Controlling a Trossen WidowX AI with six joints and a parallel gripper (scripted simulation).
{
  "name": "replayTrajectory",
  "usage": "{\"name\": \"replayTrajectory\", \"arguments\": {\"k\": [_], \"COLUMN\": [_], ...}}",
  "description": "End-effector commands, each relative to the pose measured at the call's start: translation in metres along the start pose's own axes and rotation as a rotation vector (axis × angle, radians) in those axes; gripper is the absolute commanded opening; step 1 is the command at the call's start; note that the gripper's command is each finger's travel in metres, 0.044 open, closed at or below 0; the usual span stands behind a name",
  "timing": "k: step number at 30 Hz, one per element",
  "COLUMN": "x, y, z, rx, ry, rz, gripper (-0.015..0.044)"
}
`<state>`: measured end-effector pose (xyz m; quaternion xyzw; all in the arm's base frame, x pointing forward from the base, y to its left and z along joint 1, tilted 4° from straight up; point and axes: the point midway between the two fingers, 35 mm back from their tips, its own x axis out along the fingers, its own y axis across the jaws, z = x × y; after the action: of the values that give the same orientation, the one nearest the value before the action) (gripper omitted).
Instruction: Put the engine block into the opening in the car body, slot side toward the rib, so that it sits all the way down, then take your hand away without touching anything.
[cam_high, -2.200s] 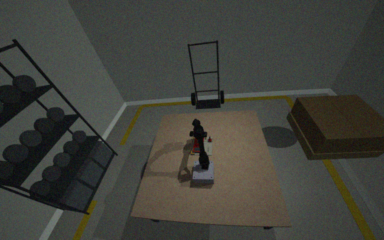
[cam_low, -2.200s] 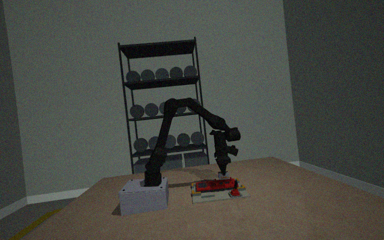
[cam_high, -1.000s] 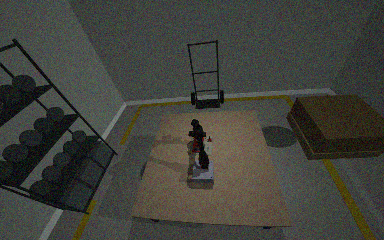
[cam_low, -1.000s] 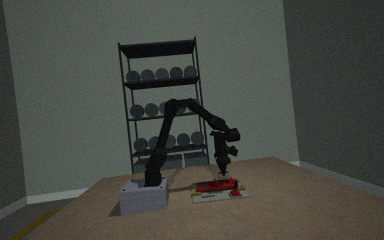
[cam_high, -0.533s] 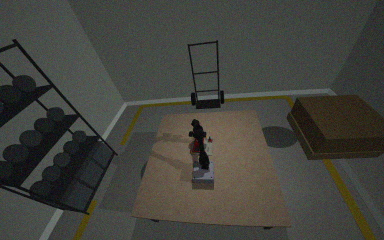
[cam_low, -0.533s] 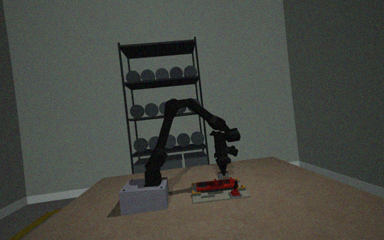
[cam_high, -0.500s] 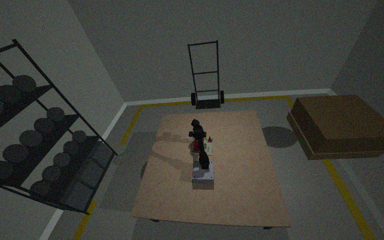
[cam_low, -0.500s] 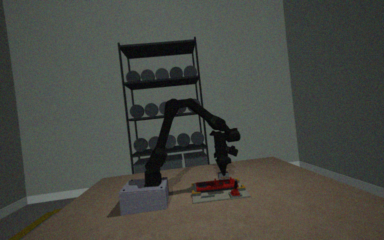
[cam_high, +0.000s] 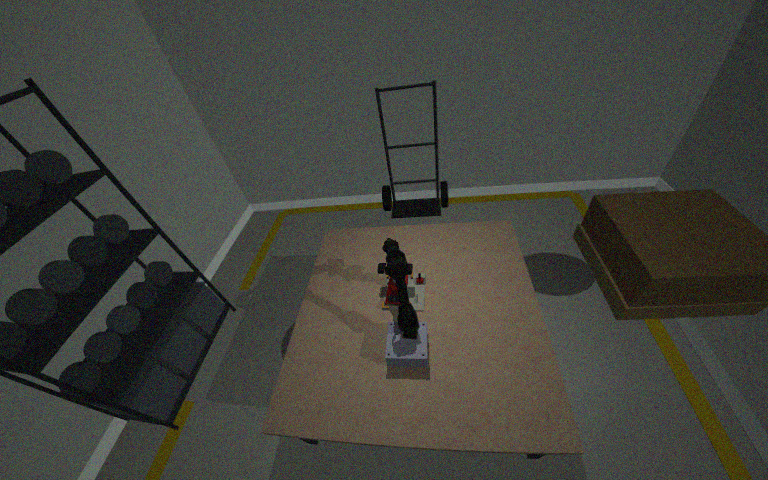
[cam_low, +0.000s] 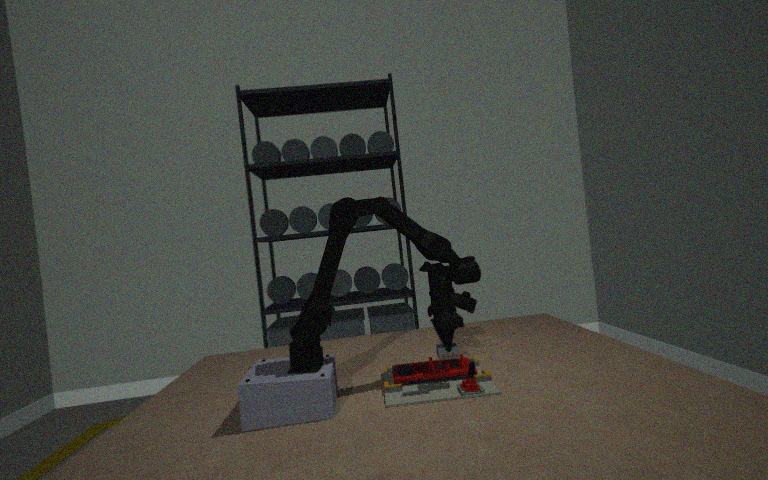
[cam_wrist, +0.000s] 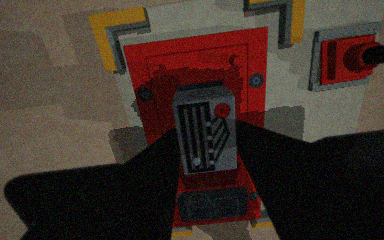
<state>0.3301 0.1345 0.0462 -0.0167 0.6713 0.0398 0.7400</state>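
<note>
The grey engine block (cam_wrist: 207, 132) (cam_low: 447, 352) has dark ribs and a red round cap on top. My gripper (cam_wrist: 205, 130) (cam_low: 448, 347) is shut on it and holds it above the red car body (cam_wrist: 200, 50) (cam_low: 421, 372). In the exterior view the block shows over the upper edge of the body's right part. In the wrist view a dark strip shows just past the block's far edge. The rest of the opening and the rib are hidden under the block. In the top view the arm covers most of the body.
The body sits among yellow and grey corner brackets (cam_wrist: 102, 45) on a pale board (cam_low: 419, 399). A red part with a dark upright knob (cam_wrist: 350, 60) (cam_low: 470, 386) stands in a grey holder on the board beside the body. The arm's pale base (cam_high: 407, 367) (cam_low: 288, 404) stands to the left of the board in the exterior view.
</note>
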Motion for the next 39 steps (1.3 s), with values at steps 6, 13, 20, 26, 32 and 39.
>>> {"name": "replayTrajectory", "arguments": {"k": [6, 13, 20, 26, 32, 39], "x": [0.0020, 0.0026, 0.0033, 0.0039, 0.0046, 0.0053], "y": [-0.0007, -0.0007, -0.0006, -0.0006, -0.0006, -0.0006], "z": [-0.0003, -0.0004, -0.0004, -0.0004, -0.0004, -0.0004], "rx": [0.062, -0.027, -0.003, 0.027, 0.018, 0.004], "ry": [0.000, 0.001, 0.000, 0.000, 0.000, 0.000], "rz": [-0.004, -0.004, -0.004, -0.004, -0.004, -0.004], "gripper": [0.0159, 0.0159, 0.0159, 0.0159, 0.0159, 0.0159]}}
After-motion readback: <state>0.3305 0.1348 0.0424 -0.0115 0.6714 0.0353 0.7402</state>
